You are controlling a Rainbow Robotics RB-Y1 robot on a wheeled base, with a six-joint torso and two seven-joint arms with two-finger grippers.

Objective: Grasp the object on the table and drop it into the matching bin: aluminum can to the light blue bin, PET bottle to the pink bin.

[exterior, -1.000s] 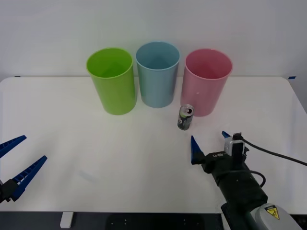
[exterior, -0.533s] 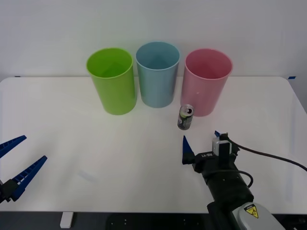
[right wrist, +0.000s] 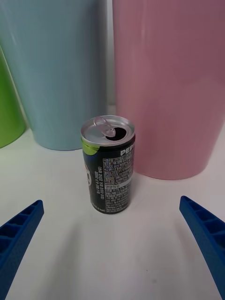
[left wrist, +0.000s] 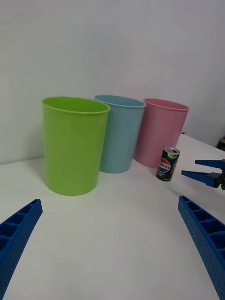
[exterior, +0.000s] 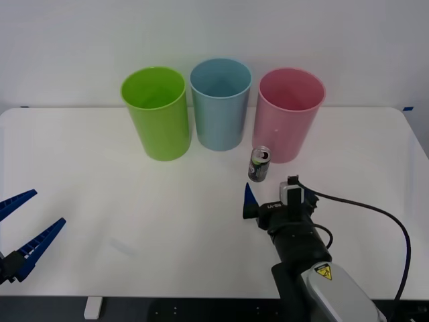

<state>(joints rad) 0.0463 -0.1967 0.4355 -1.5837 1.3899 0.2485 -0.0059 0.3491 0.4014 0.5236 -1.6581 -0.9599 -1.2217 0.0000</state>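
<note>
The aluminum can (exterior: 259,164), dark with a silver top and pull tab, stands upright on the white table (exterior: 120,194) just in front of the pink bin (exterior: 289,117). The light blue bin (exterior: 220,107) is one place to the left. My right gripper (exterior: 277,190) is open, low over the table, just short of the can and slightly right of it. In the right wrist view the can (right wrist: 108,168) stands centred ahead of the spread blue fingers (right wrist: 18,229), untouched. My left gripper (exterior: 48,206) is open at the near left edge of the table, far from the can.
A lime green bin (exterior: 156,114) stands left of the light blue one; the three bins form a tight row at the back. A black cable (exterior: 375,215) trails from the right wrist. Bare white tabletop stretches between the two arms.
My right gripper has advanced forward and to the left, closing on the can, and has stayed open. The can, the bins and the left arm have not moved.
</note>
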